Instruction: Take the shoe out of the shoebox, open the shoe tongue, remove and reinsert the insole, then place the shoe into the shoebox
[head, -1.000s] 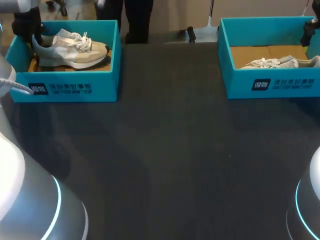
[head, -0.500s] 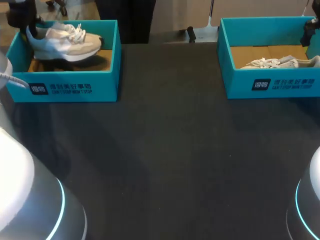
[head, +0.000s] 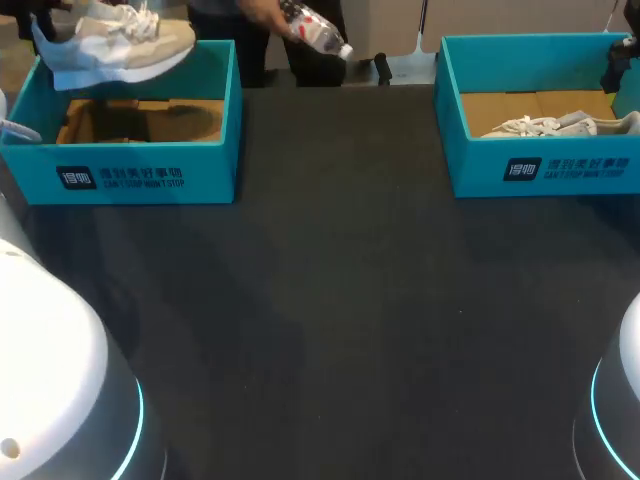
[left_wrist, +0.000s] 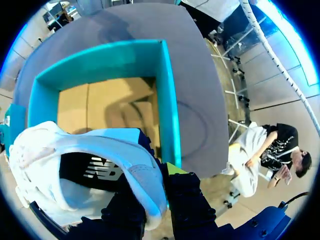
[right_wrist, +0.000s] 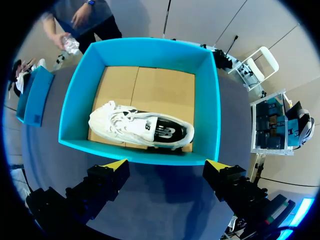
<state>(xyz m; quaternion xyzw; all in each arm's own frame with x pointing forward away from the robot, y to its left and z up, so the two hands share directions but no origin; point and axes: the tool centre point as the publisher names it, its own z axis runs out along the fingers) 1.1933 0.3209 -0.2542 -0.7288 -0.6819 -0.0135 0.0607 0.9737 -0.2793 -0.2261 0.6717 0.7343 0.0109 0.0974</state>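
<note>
Aloft, shoe (head: 115, 42) clenched in left hand (left_wrist: 152, 187) above its shoebox (head: 130, 178), right hand (right_wrist: 167, 167) released over second shoe (right_wrist: 135, 127)

Right of the teal cardboard shoebox (head: 140, 178) at our left, we find the dark table top (head: 340, 300) open up to a second teal shoebox (head: 540, 170), whose walls fence a white laced sneaker (head: 560, 125). A grey-and-beige sneaker (head: 115, 45) hangs over the first box's far rim.

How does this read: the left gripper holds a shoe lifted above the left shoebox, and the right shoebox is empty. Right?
No. The right shoebox is not empty: a second shoe lies in it, as the right wrist view shows. The left gripper does hold the lifted shoe above the left shoebox.
</note>
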